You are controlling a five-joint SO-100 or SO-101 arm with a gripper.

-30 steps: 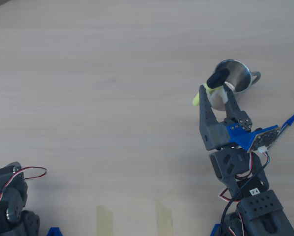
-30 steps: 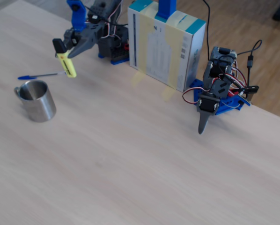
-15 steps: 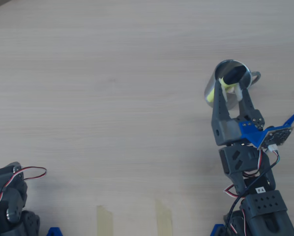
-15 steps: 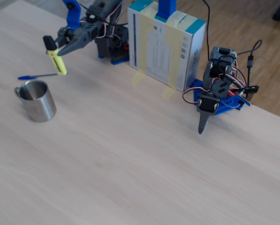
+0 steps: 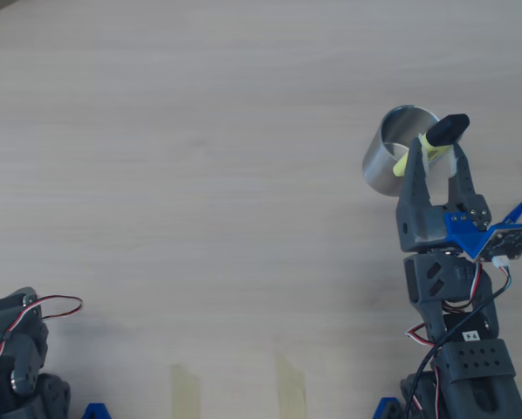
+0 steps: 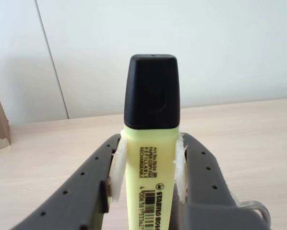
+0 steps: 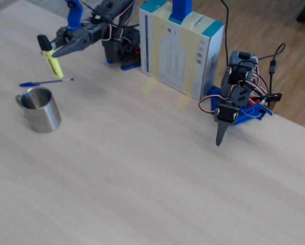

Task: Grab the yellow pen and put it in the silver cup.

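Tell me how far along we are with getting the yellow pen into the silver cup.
Done: the grab. The end effector is shut on the yellow pen, black cap up, lifted clear of the table. In hand: carrying it toward the silver cup; in the overhead view the pen overlaps the cup's rim, but the fixed view shows it in the air, above the cup. Left: lowering over the opening and releasing.

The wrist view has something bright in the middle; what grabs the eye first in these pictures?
The yellow pen, black cap up, fills the wrist view, clamped between the gripper's white-padded fingers. In the fixed view it hangs in the air above the table, near the silver cup and a thin blue pen lying behind it.
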